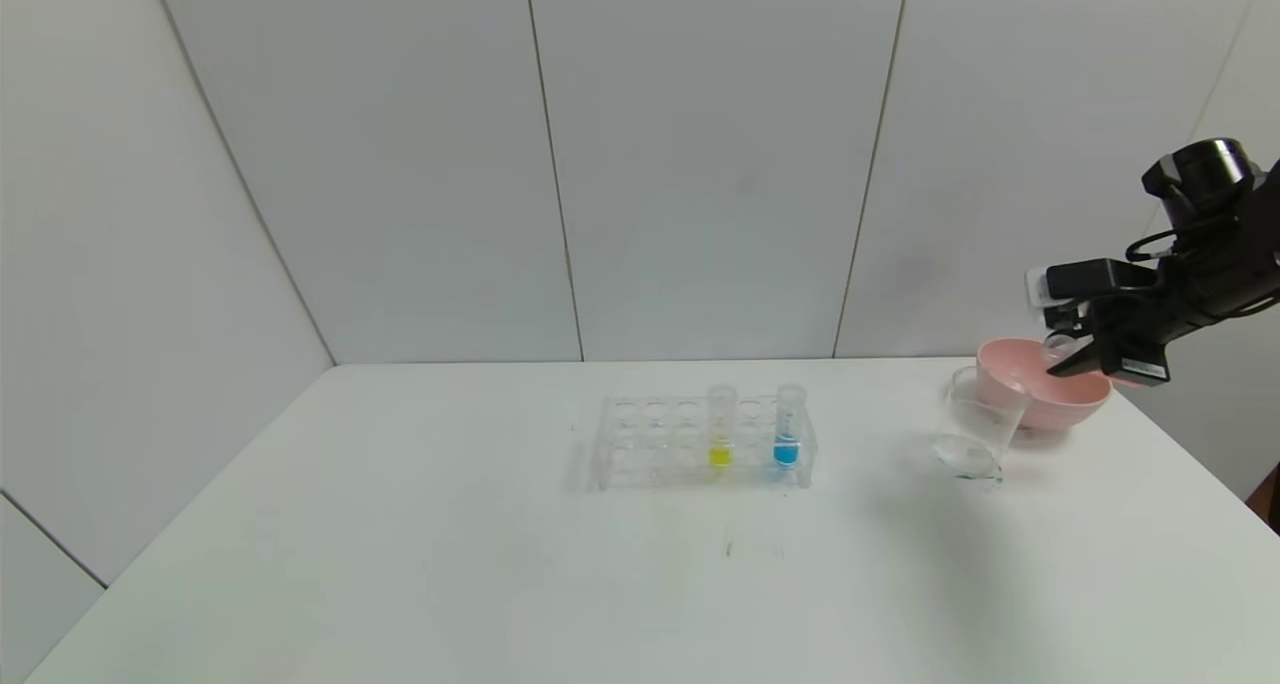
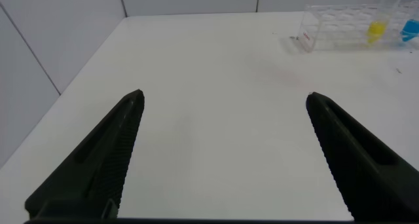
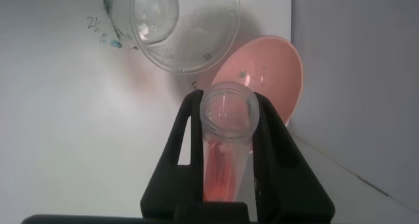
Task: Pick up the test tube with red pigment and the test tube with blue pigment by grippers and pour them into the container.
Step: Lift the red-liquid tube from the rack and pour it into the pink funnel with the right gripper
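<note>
The right gripper (image 3: 226, 145) pinches the test tube with red pigment (image 3: 226, 142) near the pink bowl (image 1: 1050, 399), beside the glass beaker (image 1: 980, 429), which looks empty. The left gripper (image 2: 222, 152) hangs spread over the bench (image 1: 400, 524). The test tube with blue pigment (image 1: 788, 426) stands in the tube rack (image 1: 640, 444), so both pours seem undone.

White table against pale panelled walls

A plain white table (image 1: 500, 564) stood under even light, backed by grey-white wall panels (image 1: 700, 164) with thin vertical seams, which closed in beyond and beside the end effector.
</note>
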Action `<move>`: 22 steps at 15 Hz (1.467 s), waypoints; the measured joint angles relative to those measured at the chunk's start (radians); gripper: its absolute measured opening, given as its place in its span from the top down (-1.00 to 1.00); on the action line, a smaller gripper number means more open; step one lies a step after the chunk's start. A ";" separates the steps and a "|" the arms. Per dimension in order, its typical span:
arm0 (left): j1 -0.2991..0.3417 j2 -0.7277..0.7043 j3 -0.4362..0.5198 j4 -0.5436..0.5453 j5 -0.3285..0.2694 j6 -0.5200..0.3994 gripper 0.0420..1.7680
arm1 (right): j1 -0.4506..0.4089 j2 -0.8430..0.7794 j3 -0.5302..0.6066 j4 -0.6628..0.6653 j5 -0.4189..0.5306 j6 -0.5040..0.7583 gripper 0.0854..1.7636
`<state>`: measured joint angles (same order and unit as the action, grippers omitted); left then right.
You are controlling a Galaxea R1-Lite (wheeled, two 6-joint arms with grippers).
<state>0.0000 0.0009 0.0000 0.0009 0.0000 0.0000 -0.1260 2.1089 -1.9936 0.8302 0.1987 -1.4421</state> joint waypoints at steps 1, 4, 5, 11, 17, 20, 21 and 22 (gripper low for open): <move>0.000 0.000 0.000 0.000 0.000 0.000 -1.00 | 0.004 0.002 0.000 0.000 -0.015 -0.011 0.51; 0.000 0.000 0.000 0.000 0.000 0.000 -1.00 | 0.016 0.010 -0.001 0.001 -0.057 -0.045 0.51; 0.000 0.000 0.000 0.000 0.000 0.000 -1.00 | 0.022 0.013 -0.002 0.000 -0.061 -0.047 0.51; 0.000 0.000 0.000 0.000 0.000 0.000 -1.00 | 0.074 0.028 -0.006 -0.012 -0.204 -0.061 0.51; 0.000 0.000 0.000 0.000 0.000 0.000 -1.00 | 0.111 0.030 -0.007 -0.014 -0.330 -0.142 0.51; 0.000 0.000 0.000 0.000 0.000 0.000 -1.00 | 0.133 0.029 -0.007 -0.010 -0.366 -0.150 0.51; 0.000 0.000 0.000 0.000 0.000 0.000 -1.00 | 0.142 0.029 -0.007 -0.011 -0.379 -0.164 0.51; 0.000 0.000 0.000 0.000 0.000 0.000 -1.00 | 0.149 0.029 -0.007 -0.017 -0.402 -0.190 0.51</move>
<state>0.0000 0.0009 0.0000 0.0009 0.0000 0.0000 0.0234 2.1379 -2.0002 0.8130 -0.2030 -1.6319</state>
